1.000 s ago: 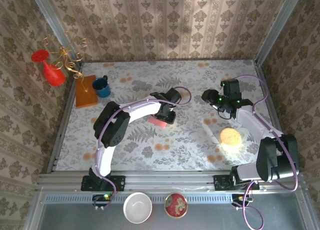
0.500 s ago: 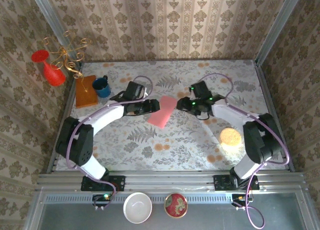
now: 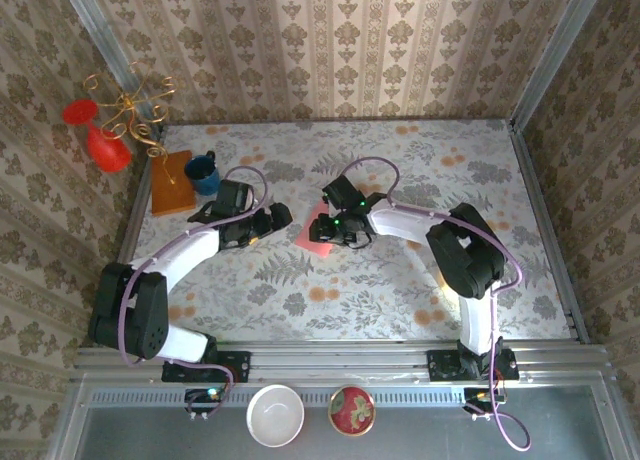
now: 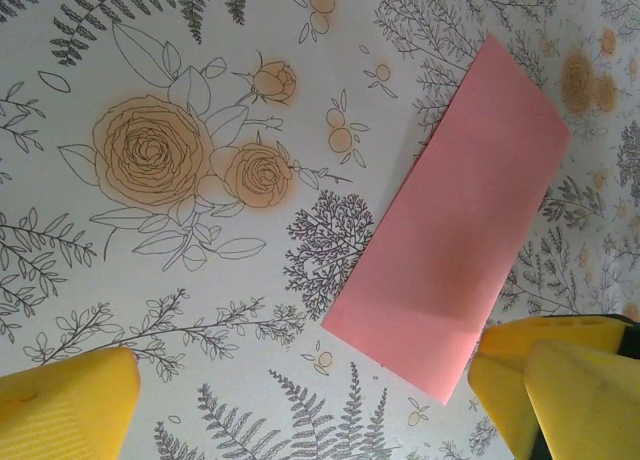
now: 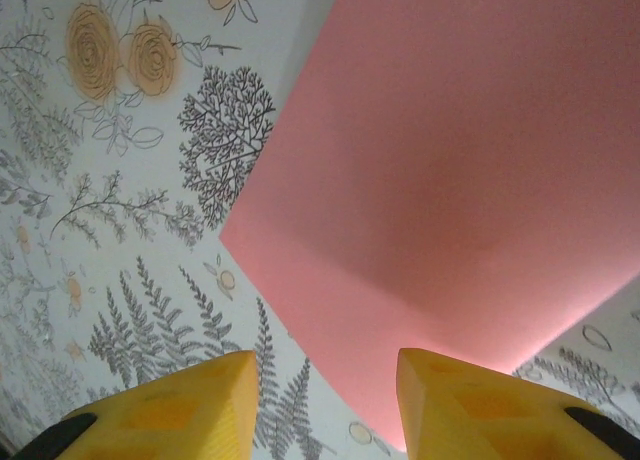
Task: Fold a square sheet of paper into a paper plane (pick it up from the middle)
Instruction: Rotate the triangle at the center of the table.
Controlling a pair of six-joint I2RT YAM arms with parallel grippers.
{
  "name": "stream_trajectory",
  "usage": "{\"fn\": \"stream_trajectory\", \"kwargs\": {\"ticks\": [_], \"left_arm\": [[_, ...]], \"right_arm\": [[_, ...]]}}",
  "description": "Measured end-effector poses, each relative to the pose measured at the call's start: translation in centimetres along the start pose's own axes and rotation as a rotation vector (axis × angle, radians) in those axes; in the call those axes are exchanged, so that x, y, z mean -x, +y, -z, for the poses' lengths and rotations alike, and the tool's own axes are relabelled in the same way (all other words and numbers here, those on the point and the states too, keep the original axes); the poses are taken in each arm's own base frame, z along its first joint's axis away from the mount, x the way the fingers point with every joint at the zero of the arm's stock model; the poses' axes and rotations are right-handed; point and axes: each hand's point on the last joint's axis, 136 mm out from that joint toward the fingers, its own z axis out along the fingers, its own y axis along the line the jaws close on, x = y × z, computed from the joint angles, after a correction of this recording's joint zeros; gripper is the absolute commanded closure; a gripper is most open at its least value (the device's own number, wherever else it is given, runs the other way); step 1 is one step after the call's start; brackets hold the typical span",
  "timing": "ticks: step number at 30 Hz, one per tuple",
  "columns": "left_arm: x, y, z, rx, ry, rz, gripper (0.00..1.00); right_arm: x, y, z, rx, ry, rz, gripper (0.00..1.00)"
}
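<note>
The square sheet of paper (image 3: pixel 316 230) lies flat on the floral tabletop as a salmon-pink folded rectangle (image 4: pixel 455 240), near the middle. My left gripper (image 3: pixel 277 220) hovers just left of it, open, with bare tablecloth between its yellow fingers (image 4: pixel 65 405); the right-hand finger sits by the paper's near corner. My right gripper (image 3: pixel 338 226) is low over the sheet's right side. Its jaws (image 5: pixel 325 405) stand apart, one finger (image 5: pixel 480 400) above the pink paper (image 5: pixel 450 180), the other above the cloth. A paper plane is out of view.
A blue mug (image 3: pixel 203 172) and an orange-brown board (image 3: pixel 172 182) sit at the table's far left, with a red vase (image 3: pixel 105 145) and a gold wire stand (image 3: pixel 130 105) beyond. A white bowl (image 3: pixel 276 415) and a red patterned bowl (image 3: pixel 352 410) rest below the front rail.
The left gripper let go of the paper, opened wide and drew back to the left. The right arm swung left across the table onto the sheet, its jaws narrowing.
</note>
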Motion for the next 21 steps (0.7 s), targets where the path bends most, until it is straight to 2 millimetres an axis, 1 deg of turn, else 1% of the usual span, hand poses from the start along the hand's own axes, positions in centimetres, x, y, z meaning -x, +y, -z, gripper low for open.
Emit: {"fn": "stream_trajectory", "kwargs": {"ticks": [5,7,11,15,19,21], "left_arm": [[0.1,-0.3,-0.1,-0.015,-0.001,-0.004,0.03],[0.0,-0.3,-0.3,-0.020,0.007,-0.011,0.04],[-0.3,-0.4,-0.5,-0.030,0.026,-0.018,0.05],[-0.7,-0.5,-0.8,-0.040,0.047,-0.016,0.05],[-0.8,-0.8,-0.9,-0.058,0.055,-0.017,0.05],[-0.8,-1.0,-0.9,-0.069,0.055,-0.019,0.05]], "right_arm": [[-0.7,-1.0,-1.5,-0.028,0.046,0.008,0.58],[-1.0,-1.3,-1.8,-0.033,0.061,0.017,0.58],[-1.2,-1.4,-1.7,-0.029,0.077,0.073,0.59],[-1.6,-2.2,-1.4,-0.032,0.112,0.155,0.61],[-2.3,-3.3,-0.3,-0.039,0.140,0.217,0.60],[-2.7,-3.9,0.4,-0.043,0.147,0.226,0.58]]}}
